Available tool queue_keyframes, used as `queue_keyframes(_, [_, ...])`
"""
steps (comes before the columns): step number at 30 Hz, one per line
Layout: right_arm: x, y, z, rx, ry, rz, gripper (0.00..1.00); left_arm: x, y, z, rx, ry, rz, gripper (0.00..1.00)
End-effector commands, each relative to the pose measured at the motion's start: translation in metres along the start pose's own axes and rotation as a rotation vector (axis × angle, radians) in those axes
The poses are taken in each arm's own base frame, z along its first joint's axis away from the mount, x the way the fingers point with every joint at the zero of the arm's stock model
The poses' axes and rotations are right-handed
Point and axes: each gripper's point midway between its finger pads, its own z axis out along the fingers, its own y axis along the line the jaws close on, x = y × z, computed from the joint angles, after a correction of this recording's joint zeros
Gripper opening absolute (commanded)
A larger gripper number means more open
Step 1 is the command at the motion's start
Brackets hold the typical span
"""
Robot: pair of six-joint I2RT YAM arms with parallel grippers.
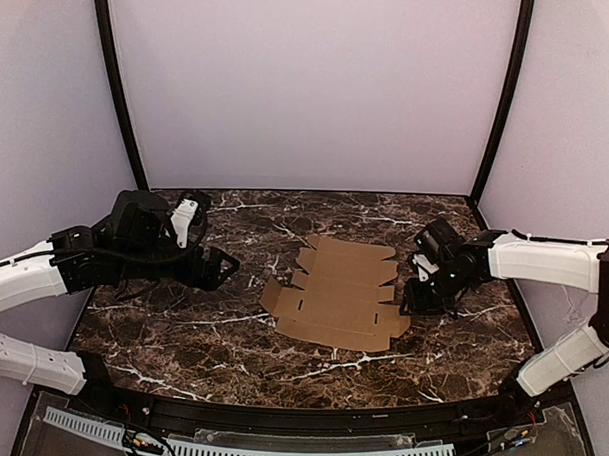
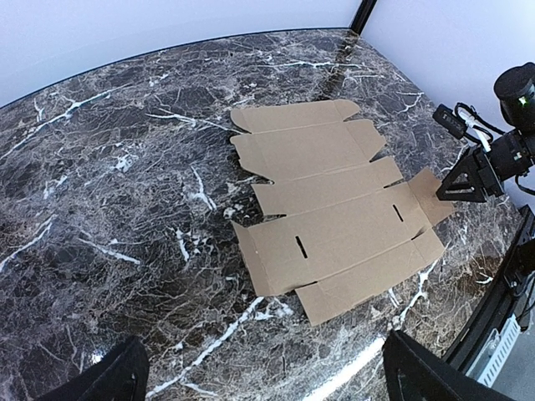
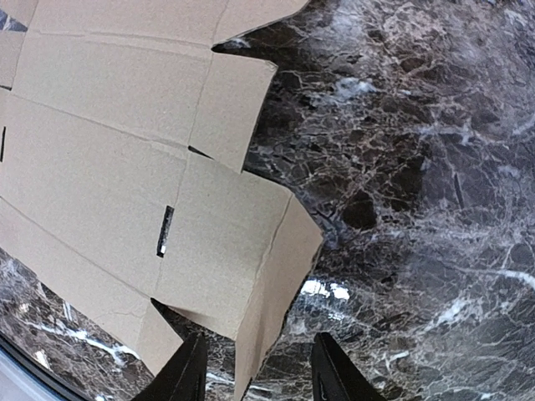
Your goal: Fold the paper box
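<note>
Step in hand: judged to be the first fold, raising the end flap (image 3: 280, 267) at the right arm's end of the sheet.
Paper box (image 1: 337, 294): a flat die-cut brown card sheet, unfolded, lying on the marble bench (image 1: 181, 324) between the two arms.
Right end effector (image 3: 259, 355): its fingers are apart and astride the flap's free edge. The card tilts up off the bench between them with a gap on each side, so it is released, not clenched, and grasping nothing.
Left end effector (image 1: 215, 267): spread wide and empty, hovering over the bench. The sheet lies ahead of it, apart from both fingers.
Grip advice: close on the flap only, well in from its edge, so the thin card does not slip out or buckle at the corner.
Fold advice: swing the flap up about its crease, the scored line just beyond the fingers, toward the slot (image 3: 165, 231). Do not pull it sideways.
Other arm: likely needed to press a middle panel down, since a light sheet would probably slide or lift whole when one end is raised.
Risk: a pinch taken off the crease line could bend the panel itself and leave a false fold.
</note>
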Motion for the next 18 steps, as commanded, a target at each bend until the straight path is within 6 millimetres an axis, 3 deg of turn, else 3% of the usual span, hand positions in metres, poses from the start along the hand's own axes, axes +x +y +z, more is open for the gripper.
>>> queue_keyframes(1, [-0.002, 0.004, 0.008, -0.01, -0.005, 0.006, 0.39, 0.013, 0.01, -0.006, -0.026, 0.026, -0.007, 0.98])
queue_keyframes(5, [-0.001, 0.004, 0.014, -0.011, 0.01, 0.015, 0.31, 0.012, 0.011, -0.012, -0.026, 0.014, -0.005, 0.99])
queue_keyframes(12, [-0.006, 0.009, 0.011, -0.005, 0.008, -0.007, 0.0, 0.014, 0.015, -0.02, -0.039, 0.005, 0.001, 0.99])
queue_keyframes(18, [-0.019, 0.021, -0.001, -0.002, -0.026, -0.092, 0.0, 0.011, 0.016, -0.027, -0.044, -0.007, 0.009, 0.99])
